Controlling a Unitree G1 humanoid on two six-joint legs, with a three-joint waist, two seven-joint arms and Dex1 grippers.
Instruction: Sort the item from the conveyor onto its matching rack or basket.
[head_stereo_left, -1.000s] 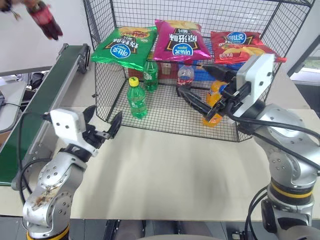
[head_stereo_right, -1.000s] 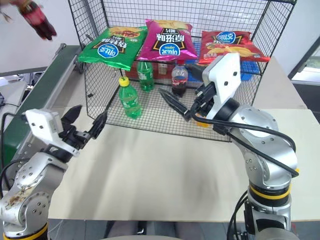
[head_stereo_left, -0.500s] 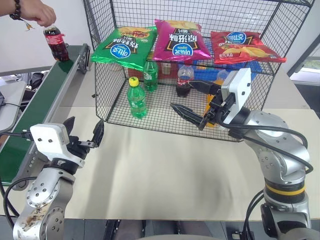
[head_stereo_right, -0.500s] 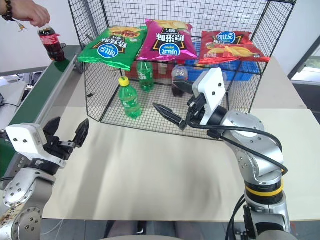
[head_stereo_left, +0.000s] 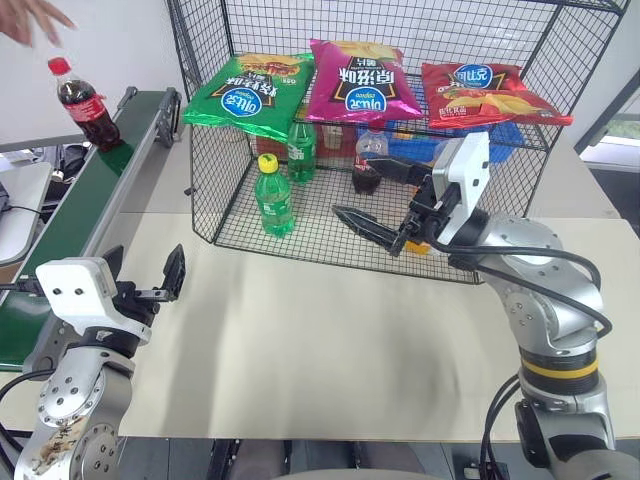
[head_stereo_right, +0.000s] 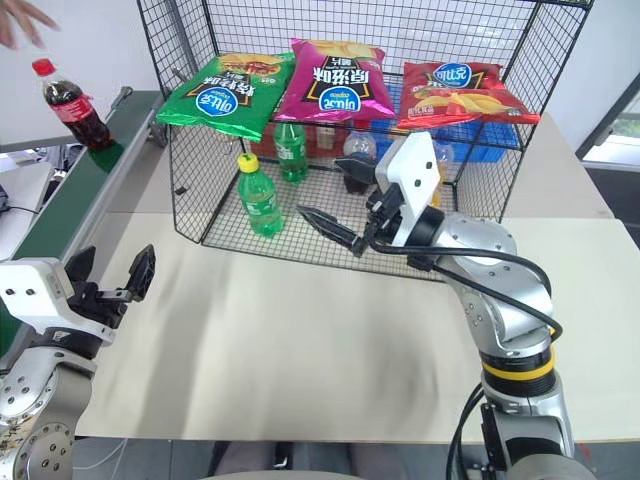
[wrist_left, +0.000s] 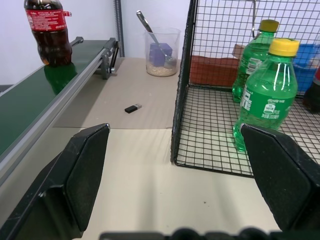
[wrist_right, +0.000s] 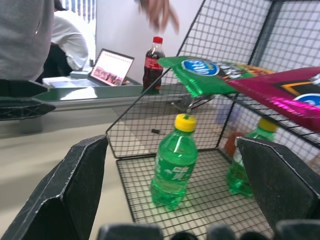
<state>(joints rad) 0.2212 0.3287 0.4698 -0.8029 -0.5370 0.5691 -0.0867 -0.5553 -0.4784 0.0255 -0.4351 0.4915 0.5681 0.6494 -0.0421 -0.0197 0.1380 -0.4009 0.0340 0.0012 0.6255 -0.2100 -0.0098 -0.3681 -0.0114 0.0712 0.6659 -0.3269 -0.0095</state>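
In the head views, the cola bottle (head_stereo_left: 85, 105) now stands upright on the conveyor (head_stereo_left: 60, 225), released by a person's hand (head_stereo_left: 30, 18) that held it half a second ago. The left gripper (head_stereo_left: 140, 285), jaws spread empty, has drawn toward the belt.

In the left wrist view, bottle and belt are seen well ahead.

In the right wrist view, the right gripper (head_stereo_left: 375, 205) is seen with jaws apart, facing the wire cage (wrist_right: 165, 130).

The bench (head_stereo_left: 330, 340) lies bare between its near edge and the cage (head_stereo_left: 200, 150). On the cage floor, two green bottles (head_stereo_left: 273, 196) crowd the left side; chip bags (head_stereo_left: 355, 80) cover the shelf. A cola bottle (head_stereo_left: 85, 105) stands on the conveyor (head_stereo_left: 70, 215).
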